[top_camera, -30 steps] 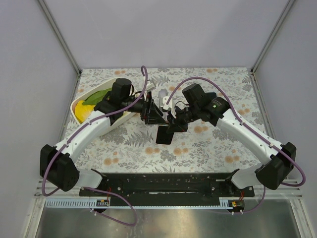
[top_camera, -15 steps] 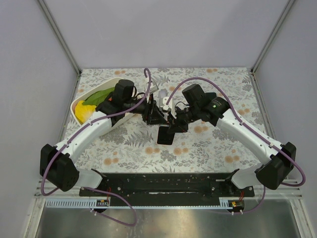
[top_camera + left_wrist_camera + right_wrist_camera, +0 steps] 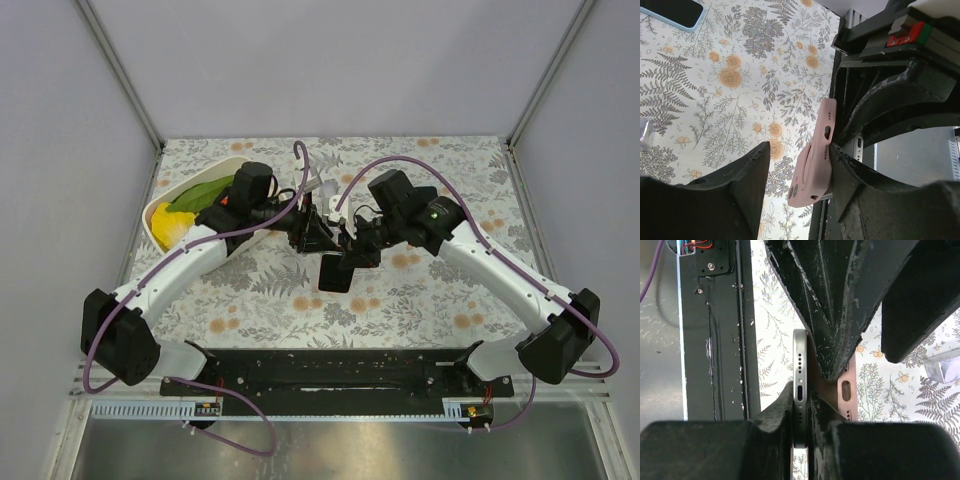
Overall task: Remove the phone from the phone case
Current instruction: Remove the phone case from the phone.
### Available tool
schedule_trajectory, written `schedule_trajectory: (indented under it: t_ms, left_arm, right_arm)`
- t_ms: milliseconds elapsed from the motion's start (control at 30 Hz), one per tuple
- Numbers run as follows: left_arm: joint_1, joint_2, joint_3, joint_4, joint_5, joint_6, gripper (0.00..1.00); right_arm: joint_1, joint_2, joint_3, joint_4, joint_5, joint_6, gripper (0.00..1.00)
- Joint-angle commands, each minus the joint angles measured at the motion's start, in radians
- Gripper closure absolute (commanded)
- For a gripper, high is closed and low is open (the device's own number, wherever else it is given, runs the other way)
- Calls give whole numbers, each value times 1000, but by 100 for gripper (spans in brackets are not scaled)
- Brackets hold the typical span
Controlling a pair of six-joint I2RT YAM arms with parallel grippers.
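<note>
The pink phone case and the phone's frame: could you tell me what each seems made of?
Phone case: likely soft silicone, matte pink, with rounded moulded cut-outs. Phone: frame probably metal, satin grey, with crisp drilled holes and a soft sheen.

The top external camera is looking steeply down from high behind the black base rail (image 3: 330,368), standing well back and taking in the whole floral table (image 3: 250,290). The left wrist camera is peering past its own fingers (image 3: 740,190) at very close range, with tabletop filling its upper left. The right wrist camera is sitting closer still, the rail running down its left side. Both wrist views are sharing the pink case (image 3: 812,170) and the phone (image 3: 799,385).
</note>
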Motion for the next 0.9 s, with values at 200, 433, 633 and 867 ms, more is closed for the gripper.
schedule_trajectory:
  t_ms: [200, 433, 633, 867]
  left_arm:
    - [-14, 22, -36, 18, 39, 18, 68]
    - [-12, 45, -2, 29, -27, -15, 100]
    - [3, 94, 52, -22, -157, 32, 100]
    - [64, 153, 61, -24, -222, 40, 100]
  right_arm:
    - [6, -77, 33, 122, -13, 52, 100]
    - [7, -89, -2, 119, -83, 66, 100]
    - [6, -100, 2, 108, -152, 79, 100]
    - [7, -104, 18, 84, -168, 87, 100]
